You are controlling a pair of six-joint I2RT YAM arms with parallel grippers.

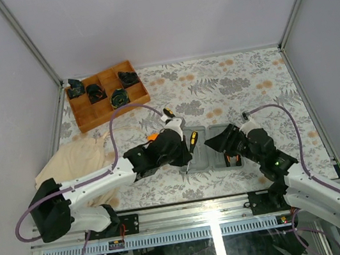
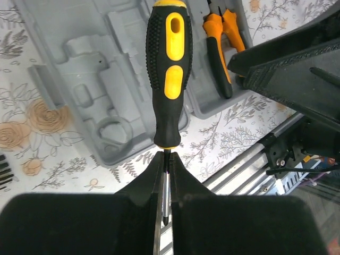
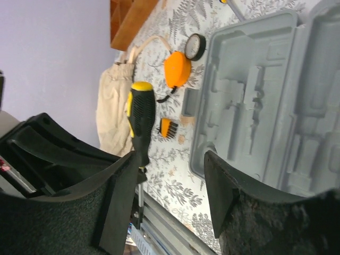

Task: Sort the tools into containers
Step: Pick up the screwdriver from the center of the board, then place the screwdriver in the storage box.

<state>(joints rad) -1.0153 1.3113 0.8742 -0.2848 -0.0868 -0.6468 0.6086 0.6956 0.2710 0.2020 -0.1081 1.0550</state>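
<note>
My left gripper [image 1: 189, 155] [image 2: 166, 166] is shut on the metal shaft of a black-and-yellow screwdriver [image 2: 167, 74] [image 1: 193, 141]. It holds the screwdriver above the front edge of the left half of the grey case [image 2: 101, 101] [image 1: 197, 129]. My right gripper [image 1: 214, 141] [image 3: 172, 178] is open and empty over the right half [image 3: 265, 106], close beside the left gripper. Orange-handled pliers [image 2: 220, 48] [image 1: 233, 158] lie in the right half. An orange tape measure [image 3: 177, 69] [image 1: 152, 137], a black ring [image 3: 195, 47], an orange bit holder [image 3: 168, 127] and a second screwdriver [image 1: 169, 112] lie on the table left of the case.
A brown wooden divided tray [image 1: 108, 105] with black parts stands at the back left. A beige cloth [image 1: 84, 157] [image 3: 114, 106] lies at the left. The metal table rail [image 2: 249, 159] runs just in front of the case.
</note>
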